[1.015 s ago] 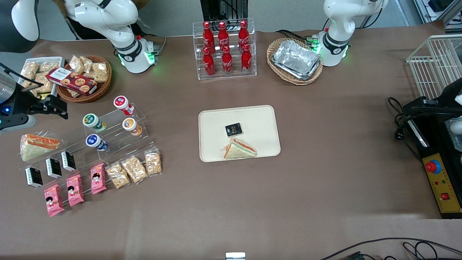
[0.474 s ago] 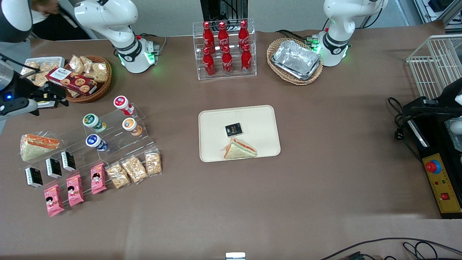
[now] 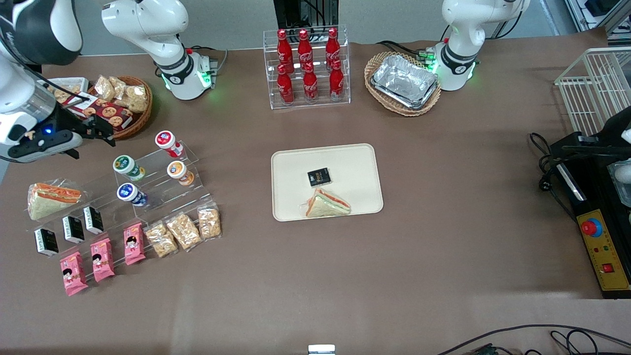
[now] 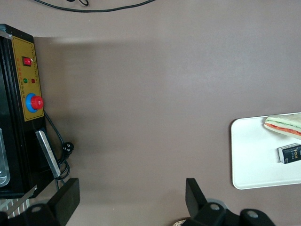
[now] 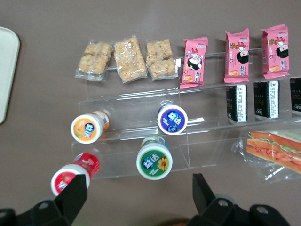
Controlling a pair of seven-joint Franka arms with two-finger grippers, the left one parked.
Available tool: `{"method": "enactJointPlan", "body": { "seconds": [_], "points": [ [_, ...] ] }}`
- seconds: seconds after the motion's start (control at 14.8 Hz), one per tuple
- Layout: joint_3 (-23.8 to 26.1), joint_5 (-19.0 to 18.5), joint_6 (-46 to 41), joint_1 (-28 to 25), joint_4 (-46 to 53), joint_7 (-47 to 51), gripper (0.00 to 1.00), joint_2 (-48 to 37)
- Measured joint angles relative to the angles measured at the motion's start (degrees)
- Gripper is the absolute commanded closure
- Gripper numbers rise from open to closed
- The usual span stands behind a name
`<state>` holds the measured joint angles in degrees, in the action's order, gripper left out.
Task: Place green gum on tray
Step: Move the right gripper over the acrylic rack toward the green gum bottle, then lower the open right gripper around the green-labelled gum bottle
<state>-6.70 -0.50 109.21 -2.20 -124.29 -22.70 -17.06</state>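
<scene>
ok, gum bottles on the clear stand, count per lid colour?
green gum: 1
blue gum: 1
orange gum: 1
red gum: 1
Total: 4
The gripper is open and empty. It is beside the basket, nearer to the front camera than the green gum.

- My arm [image 3: 29,59] has glossy white shells with black joints.
- My gripper [image 3: 98,132] is black; its wrist housing shows a small blue light.
- My base ring glows green.

Front view high overhead; wrist cameras face down, both catching tray [image 3: 362,162]
</scene>
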Motion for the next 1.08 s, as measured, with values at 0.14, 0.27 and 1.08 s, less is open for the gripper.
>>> {"method": "enactJointPlan", "body": {
  "seconds": [0.14, 0.27, 1.08],
  "points": [
    [-0.86, 0.0, 3.7, 0.02, -3.12, -1.4, 0.0, -0.1],
    [-1.59, 0.0, 7.15, 0.12, -5.75, -2.41, 0.0, -0.08],
    [-4.06, 0.0, 19.04, 0.23, -15.88, -4.48, 0.0, 2.77]
  ]
}}
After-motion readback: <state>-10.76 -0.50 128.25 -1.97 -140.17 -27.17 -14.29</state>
